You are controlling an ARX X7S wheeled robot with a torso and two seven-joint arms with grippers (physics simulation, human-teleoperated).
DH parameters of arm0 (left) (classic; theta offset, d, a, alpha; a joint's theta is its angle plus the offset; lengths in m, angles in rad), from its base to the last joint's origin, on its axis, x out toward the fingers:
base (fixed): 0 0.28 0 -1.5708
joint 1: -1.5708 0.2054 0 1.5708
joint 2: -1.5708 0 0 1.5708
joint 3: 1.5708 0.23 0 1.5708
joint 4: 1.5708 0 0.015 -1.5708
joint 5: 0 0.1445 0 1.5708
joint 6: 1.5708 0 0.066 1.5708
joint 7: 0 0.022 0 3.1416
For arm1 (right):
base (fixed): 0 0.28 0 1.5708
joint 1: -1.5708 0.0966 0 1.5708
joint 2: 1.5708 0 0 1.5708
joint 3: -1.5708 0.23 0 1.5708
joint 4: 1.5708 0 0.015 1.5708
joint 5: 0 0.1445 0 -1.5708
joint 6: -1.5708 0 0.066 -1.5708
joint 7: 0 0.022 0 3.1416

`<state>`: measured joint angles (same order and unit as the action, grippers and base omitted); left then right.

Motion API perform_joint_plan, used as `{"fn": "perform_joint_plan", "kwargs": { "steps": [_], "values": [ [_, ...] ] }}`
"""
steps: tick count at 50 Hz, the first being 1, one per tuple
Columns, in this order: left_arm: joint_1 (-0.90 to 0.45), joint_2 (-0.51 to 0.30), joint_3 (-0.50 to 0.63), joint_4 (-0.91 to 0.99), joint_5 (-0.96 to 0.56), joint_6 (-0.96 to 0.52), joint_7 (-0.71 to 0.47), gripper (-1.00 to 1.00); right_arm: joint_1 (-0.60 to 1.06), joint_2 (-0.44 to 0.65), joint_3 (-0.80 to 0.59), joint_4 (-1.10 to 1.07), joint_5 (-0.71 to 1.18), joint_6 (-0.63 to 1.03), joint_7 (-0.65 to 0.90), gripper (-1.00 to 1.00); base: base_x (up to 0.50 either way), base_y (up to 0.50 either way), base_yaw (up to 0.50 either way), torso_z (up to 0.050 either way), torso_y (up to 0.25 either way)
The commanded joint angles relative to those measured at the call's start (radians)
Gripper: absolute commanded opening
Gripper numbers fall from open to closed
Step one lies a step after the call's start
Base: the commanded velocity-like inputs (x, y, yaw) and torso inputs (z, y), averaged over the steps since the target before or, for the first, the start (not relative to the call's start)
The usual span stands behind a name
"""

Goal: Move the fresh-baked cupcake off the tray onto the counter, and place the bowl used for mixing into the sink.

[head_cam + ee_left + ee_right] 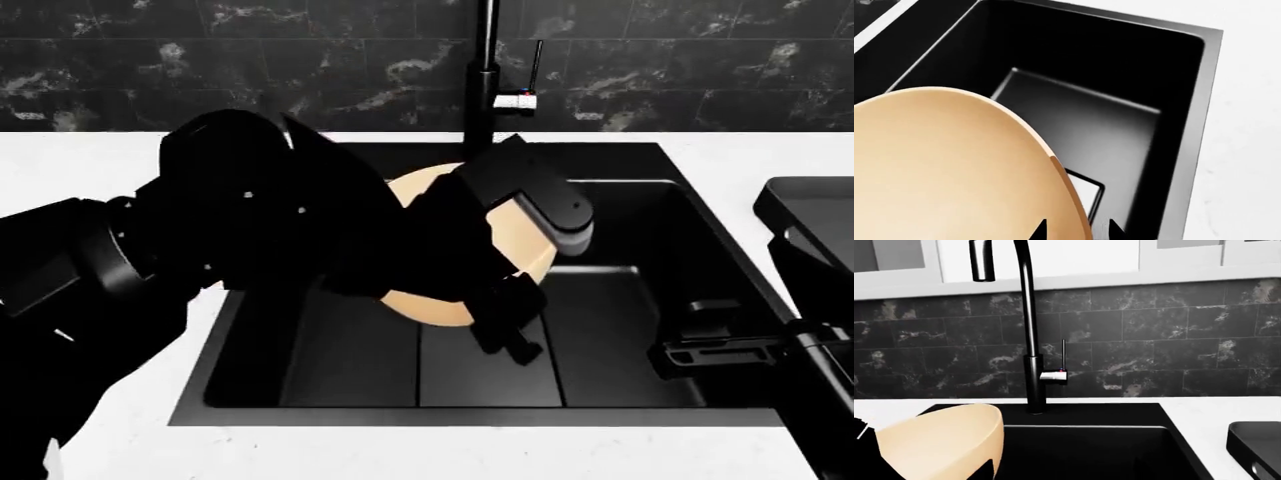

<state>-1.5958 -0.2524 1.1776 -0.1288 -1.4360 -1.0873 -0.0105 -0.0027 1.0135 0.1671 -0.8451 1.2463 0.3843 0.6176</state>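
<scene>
the left gripper (1077,231) pinches the rim of the bowl (954,165), holding it tilted above the sink (1081,115) floor, likely to lower it in, while the right gripper's state cannot be told.

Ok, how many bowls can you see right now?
1. The tan bowl is held tilted over the black sink, in the left gripper. The arm hides part of the basin, so another could be hidden.
</scene>
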Motion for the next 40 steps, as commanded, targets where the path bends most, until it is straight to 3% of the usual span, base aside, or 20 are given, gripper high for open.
{"fn": "perform_joint_plan", "kwargs": {
  "steps": [1, 30, 31, 40],
  "values": [
    [0.039, 0.036, 0.038, -0.079, 0.062, 0.044, 0.026, -1.00, -0.012, -0.009, -0.001, 0.011, -0.015, -0.003, -0.008, 1.00, 0.00, 0.00, 0.00, 0.000, 0.000],
    [0.110, 0.094, 0.108, -0.181, 0.121, 0.096, 0.145, -1.00, -0.021, -0.023, -0.002, 0.033, -0.035, -0.009, -0.025, 1.00, 0.00, 0.00, 0.00, 0.000, 0.000],
    [0.130, 0.126, 0.143, -0.288, 0.184, 0.153, 0.213, -1.00, -0.017, -0.025, -0.009, 0.040, -0.038, -0.006, -0.026, 1.00, 0.00, 0.00, 0.00, 0.000, 0.000],
    [0.145, 0.157, 0.163, -0.373, 0.222, 0.192, 0.247, -1.00, -0.037, -0.030, 0.000, 0.043, -0.046, -0.011, -0.032, 1.00, 0.00, 0.00, 0.00, 0.000, 0.000]
  ]
}}
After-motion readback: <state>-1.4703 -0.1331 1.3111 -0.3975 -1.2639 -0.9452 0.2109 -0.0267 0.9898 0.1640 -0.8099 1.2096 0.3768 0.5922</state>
